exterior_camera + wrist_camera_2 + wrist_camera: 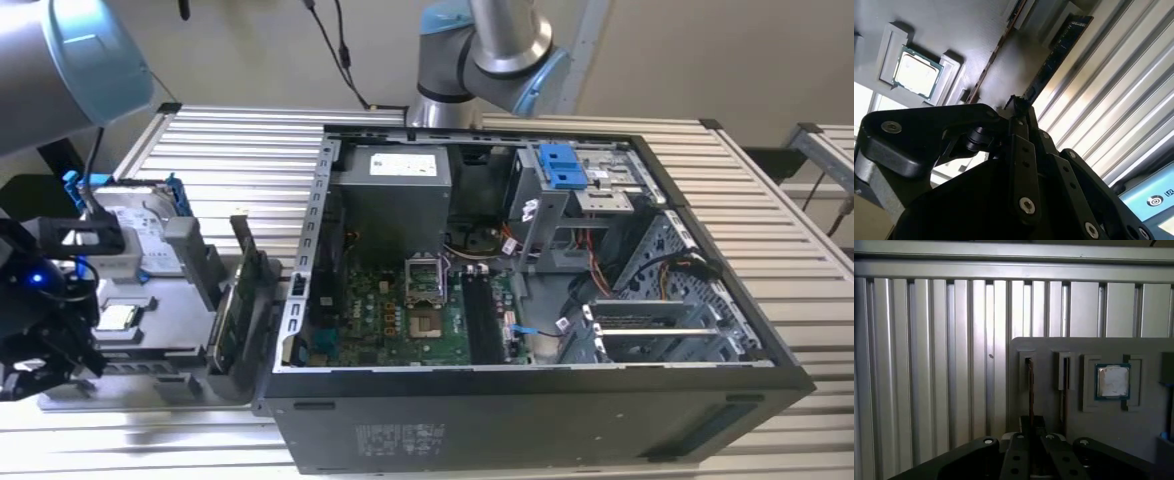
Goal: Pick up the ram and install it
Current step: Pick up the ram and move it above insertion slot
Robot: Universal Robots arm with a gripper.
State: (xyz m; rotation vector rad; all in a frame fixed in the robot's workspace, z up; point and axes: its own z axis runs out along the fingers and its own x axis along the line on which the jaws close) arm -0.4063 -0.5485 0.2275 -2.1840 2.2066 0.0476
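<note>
Gripper [1032,422] sits at the near end of the ram [1030,385], in line with its thin edge, clenched on it. The ram is held on edge above the slot of the grey tray [1054,347] nearest the slatted table [929,365]. Behind come a second card [1065,372] and a processor chip [1112,381]. In the exterior view the tray lies at nine o'clock from the open case [534,425].

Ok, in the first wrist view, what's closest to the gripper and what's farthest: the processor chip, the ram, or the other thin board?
1. The ram, above the edge slot of the tray, right in the gripper.
2. The other thin board, in the next slot.
3. The processor chip, in its pocket past both slots.
</note>
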